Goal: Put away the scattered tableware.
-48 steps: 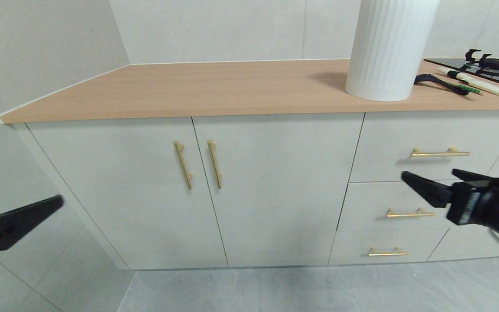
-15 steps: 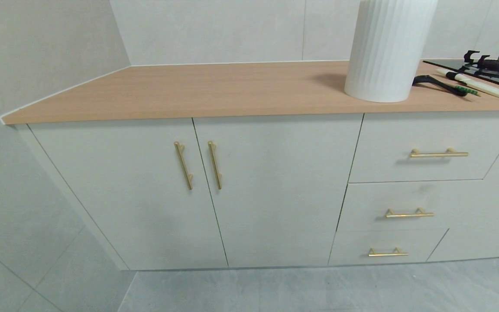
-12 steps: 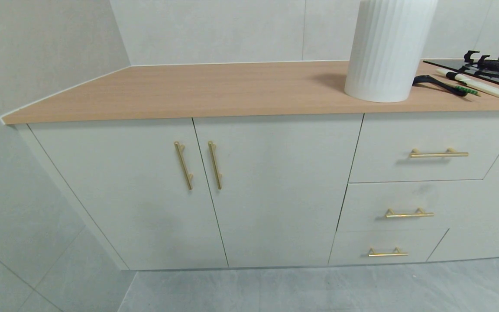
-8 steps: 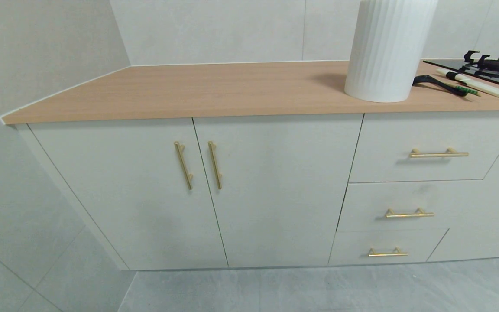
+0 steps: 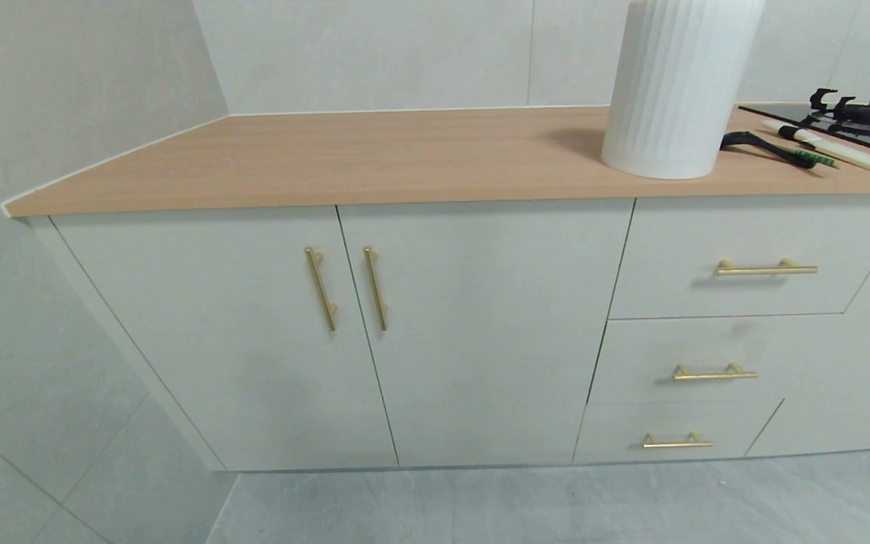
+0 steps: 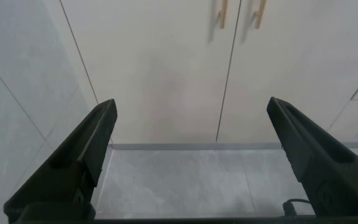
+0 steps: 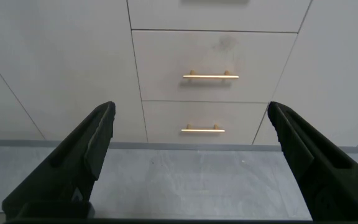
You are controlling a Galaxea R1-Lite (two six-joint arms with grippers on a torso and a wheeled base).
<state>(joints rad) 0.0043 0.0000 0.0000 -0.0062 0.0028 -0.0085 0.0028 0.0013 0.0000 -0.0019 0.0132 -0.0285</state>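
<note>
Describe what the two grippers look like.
The left gripper and right gripper look alike: each has two long matte-black fingers, broad at the base and tapering to blunt tips. A thin dark cable shows by the left gripper's base.

A home kitchen: wooden countertop, gas hob, pale cabinets with brass handles, tiled walls.

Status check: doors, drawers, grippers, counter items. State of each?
Left cabinet door: closed.
Right cabinet door: closed.
Top drawer: closed.
Middle drawer: closed.
Bottom drawer: closed.
White ribbed container: upright on countertop.
Black utensil: lying flat on countertop.
White-bladed knife: lying flat on countertop.
Left gripper: open, empty.
Right gripper: open, empty.
</note>
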